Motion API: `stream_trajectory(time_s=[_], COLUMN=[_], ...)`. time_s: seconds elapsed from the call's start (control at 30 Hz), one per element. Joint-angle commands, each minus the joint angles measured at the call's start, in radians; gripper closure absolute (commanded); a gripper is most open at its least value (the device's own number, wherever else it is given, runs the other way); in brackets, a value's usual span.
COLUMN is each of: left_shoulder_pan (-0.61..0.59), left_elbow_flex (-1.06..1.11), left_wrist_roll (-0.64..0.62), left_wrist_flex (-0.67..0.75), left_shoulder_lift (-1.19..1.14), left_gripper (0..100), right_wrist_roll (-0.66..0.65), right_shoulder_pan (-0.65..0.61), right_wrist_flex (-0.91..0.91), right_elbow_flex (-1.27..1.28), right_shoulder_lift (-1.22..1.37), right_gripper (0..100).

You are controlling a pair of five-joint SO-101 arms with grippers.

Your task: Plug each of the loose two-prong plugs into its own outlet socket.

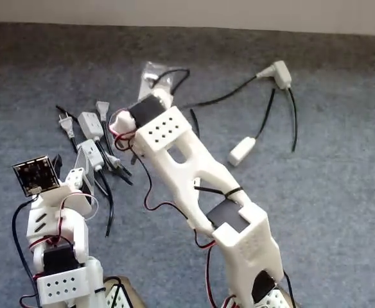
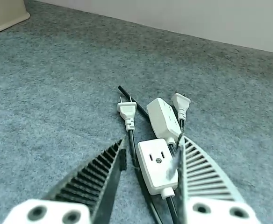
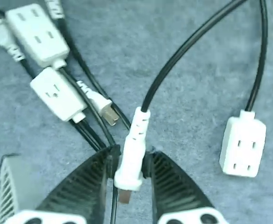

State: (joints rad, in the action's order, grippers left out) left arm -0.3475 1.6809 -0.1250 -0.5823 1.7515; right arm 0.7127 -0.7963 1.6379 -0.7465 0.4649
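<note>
My right gripper (image 3: 129, 156) is shut on a white two-prong plug (image 3: 129, 163), gripping its body with the prongs toward the camera and its black cord running away. A white outlet socket (image 3: 241, 142) lies on the carpet beside it. My left gripper (image 2: 151, 140) is open and is held above the carpet, short of another white outlet socket (image 2: 157, 165); neither finger (image 2: 197, 177) is against the socket. Beyond lie a second socket block (image 2: 164, 114) and two loose plugs (image 2: 127, 112) (image 2: 181, 101). From above, the left gripper (image 1: 85, 163) sits at the cluster of sockets (image 1: 90, 125).
Grey carpet covers the whole work area. Black cords tangle around the cluster (image 1: 110, 167). Another socket (image 1: 242, 151) and a white angled plug (image 1: 280, 74) lie off to the right on their cords. A further loose plug (image 3: 101, 105) lies near the right gripper.
</note>
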Motion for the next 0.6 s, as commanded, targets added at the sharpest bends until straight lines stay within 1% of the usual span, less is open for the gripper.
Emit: stream_trajectory(time_s=[0.0, 0.07, 0.17, 0.27, 0.4, 0.47, 0.57], left_shoulder_pan=[0.012, 0.015, 0.018, 0.067, 0.101, 0.102, 0.102], left_elbow_flex=[0.016, 0.016, 0.016, 0.016, 0.016, 0.016, 0.016], left_wrist_roll=[0.005, 0.005, 0.005, 0.009, 0.009, 0.009, 0.009], left_wrist_flex=[0.003, 0.003, 0.003, 0.002, -0.002, -0.002, -0.002], left_shoulder_lift=[0.01, 0.01, 0.01, 0.01, 0.01, 0.01, 0.01], left_gripper=[81, 81, 81, 81, 81, 81, 81], right_wrist_roll=[-0.252, -0.373, -0.552, -0.683, -0.752, -0.775, -0.802], right_shoulder_pan=[0.025, 0.044, 0.093, 0.16, 0.2, 0.197, 0.157], right_wrist_flex=[0.076, 0.12, 0.125, 0.127, 0.127, 0.127, 0.127], right_elbow_flex=[-0.193, -0.268, -0.343, -0.381, -0.394, -0.392, -0.392], right_shoulder_lift=[-0.022, -0.022, -0.024, -0.025, -0.077, -0.136, -0.236], right_gripper=[97.4, 97.4, 97.4, 97.4, 97.5, 97.5, 97.5])
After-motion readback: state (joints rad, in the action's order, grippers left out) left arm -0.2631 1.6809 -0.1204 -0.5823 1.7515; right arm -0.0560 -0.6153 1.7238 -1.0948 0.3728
